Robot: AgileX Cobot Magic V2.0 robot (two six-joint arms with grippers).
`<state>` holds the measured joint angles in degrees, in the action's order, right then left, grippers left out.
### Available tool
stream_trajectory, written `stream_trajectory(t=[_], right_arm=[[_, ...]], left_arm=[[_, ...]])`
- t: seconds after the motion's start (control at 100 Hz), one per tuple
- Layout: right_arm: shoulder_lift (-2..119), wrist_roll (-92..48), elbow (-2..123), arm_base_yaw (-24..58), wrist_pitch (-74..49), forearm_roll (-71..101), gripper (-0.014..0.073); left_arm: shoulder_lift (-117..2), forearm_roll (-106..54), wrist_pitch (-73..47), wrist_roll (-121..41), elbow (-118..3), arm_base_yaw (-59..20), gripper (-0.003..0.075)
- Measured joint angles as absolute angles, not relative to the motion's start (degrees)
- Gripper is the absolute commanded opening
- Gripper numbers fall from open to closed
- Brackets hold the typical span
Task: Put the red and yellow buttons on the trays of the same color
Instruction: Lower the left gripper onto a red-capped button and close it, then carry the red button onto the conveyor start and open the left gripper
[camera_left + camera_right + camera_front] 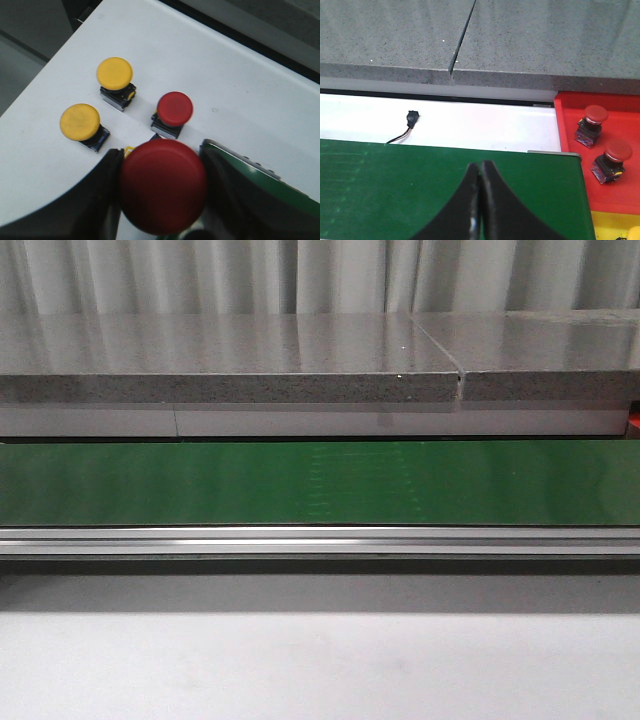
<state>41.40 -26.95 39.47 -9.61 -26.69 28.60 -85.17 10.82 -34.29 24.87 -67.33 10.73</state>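
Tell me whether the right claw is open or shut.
Shut: the right claw has its two black fingers pressed together, nothing between them, over the green belt.

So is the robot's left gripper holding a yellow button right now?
No, the left gripper is shut on a big round red button, while the two yellow buttons sit loose on the white table.

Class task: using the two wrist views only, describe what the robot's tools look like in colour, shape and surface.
Both tools have black fingers with a smooth, slightly glossy surface. On the right tool the fingers are broad at the base and curve inward to narrow tips. On the left tool only wide, rounded black finger bodies show at either side. No cables or markings show on either tool.
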Motion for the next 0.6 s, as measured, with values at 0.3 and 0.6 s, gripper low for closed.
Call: stream_trajectory(t=[0.3,0.6], right_arm=[[41.4,-27.0,39.5,-9.6,-26.7,28.6,-0.0067],[41.4,-27.0,39.5,-9.6,-26.7,28.6,-0.0067]], left_arm=[[-82.9,10.8,-35.3,24.6,-62.2,2.3,-0.0010],[-83.2,10.7,-32.5,24.5,-56.8,0.6,-0.0009]])
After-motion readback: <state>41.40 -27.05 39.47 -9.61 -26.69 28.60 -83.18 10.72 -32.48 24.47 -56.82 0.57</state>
